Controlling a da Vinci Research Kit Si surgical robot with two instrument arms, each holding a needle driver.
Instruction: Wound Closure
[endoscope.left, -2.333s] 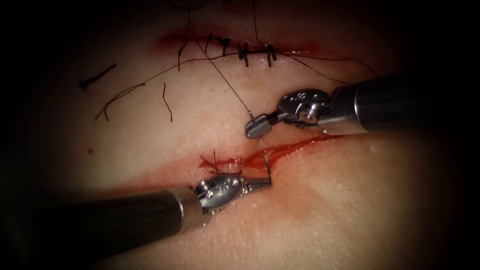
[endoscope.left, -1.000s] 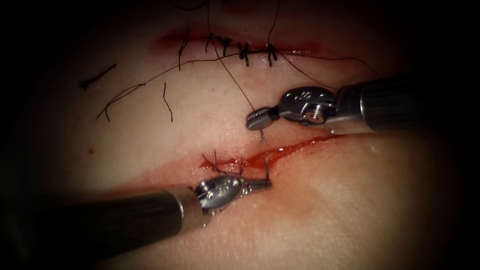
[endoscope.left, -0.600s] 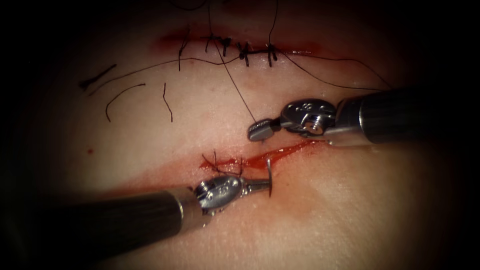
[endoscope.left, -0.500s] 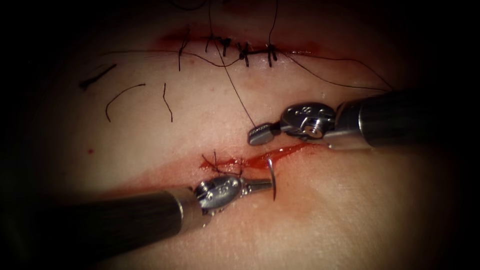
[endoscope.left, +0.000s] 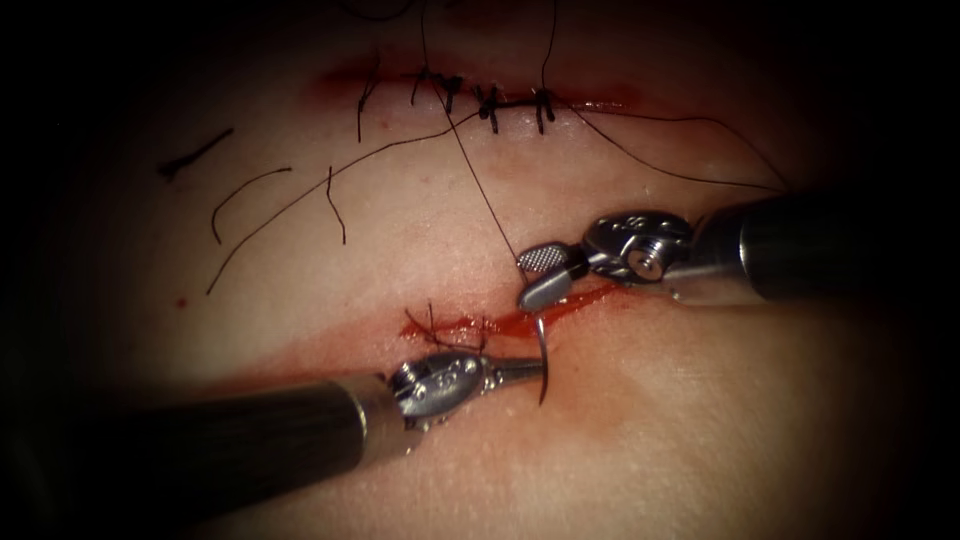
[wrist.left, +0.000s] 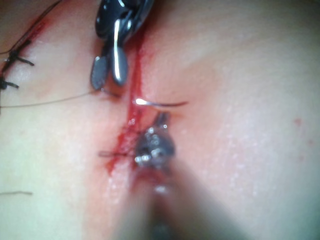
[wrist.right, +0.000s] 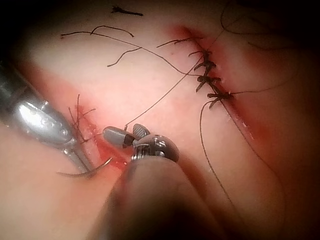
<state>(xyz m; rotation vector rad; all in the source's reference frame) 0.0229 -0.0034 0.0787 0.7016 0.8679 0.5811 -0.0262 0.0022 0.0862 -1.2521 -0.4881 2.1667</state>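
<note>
Both end effectors flank the needle (endoscope.left: 541, 352): left end effector (endoscope.left: 528, 370) clenches its middle; right end effector (endoscope.left: 541, 275), just beyond, gapes empty.

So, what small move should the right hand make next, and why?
Probably ease the right hand down to the upper end of the needle and close on it. Its jaws stand open, holding nothing, just above that end at the cut. The left hand is shut on the needle near mid-curve; whether the needle is in the tissue, I cannot tell.
</note>
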